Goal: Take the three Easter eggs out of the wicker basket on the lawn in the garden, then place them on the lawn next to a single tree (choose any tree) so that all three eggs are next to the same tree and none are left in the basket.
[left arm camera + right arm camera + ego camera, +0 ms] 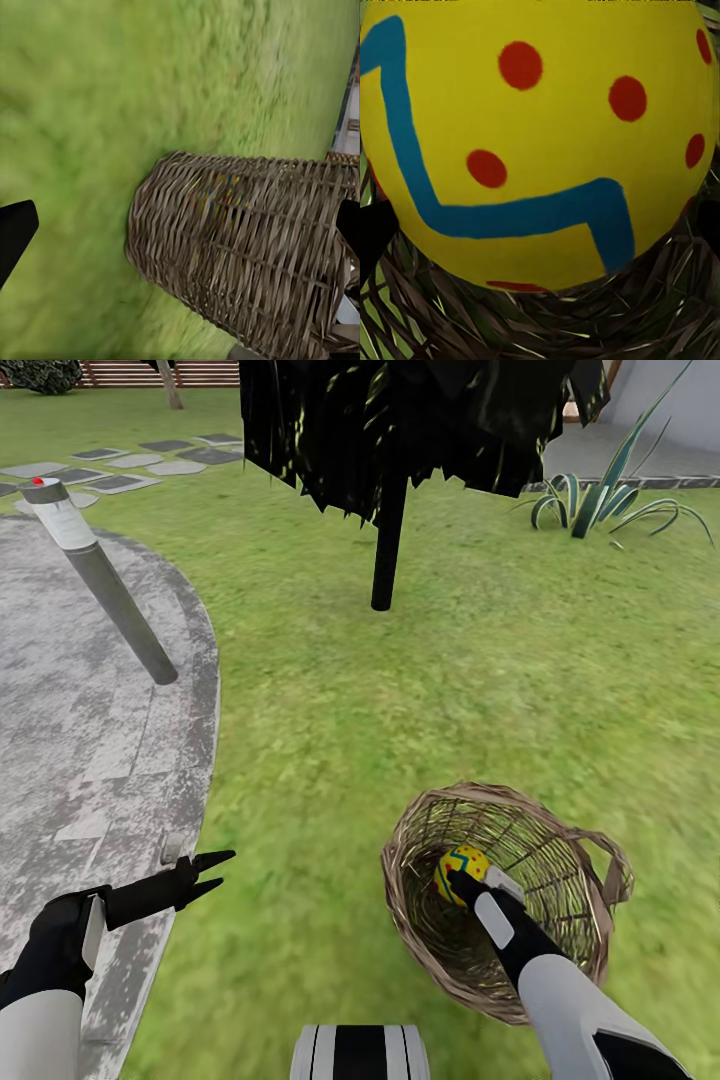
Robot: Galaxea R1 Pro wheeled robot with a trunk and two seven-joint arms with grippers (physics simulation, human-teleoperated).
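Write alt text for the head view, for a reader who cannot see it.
The right gripper reaches into a wicker basket on the lawn, its fingers at a yellow Easter egg. The left gripper hovers open beside a grey paved path; a black-leaved tree stands ahead.

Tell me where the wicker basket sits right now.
In the head view the wicker basket sits on the lawn at lower right, nearer than the black-leaved tree, with the right gripper reaching into it at an Easter egg.

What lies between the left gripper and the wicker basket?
In the head view, just bare lawn separates the left gripper from the wicker basket; nothing else stands on that stretch.
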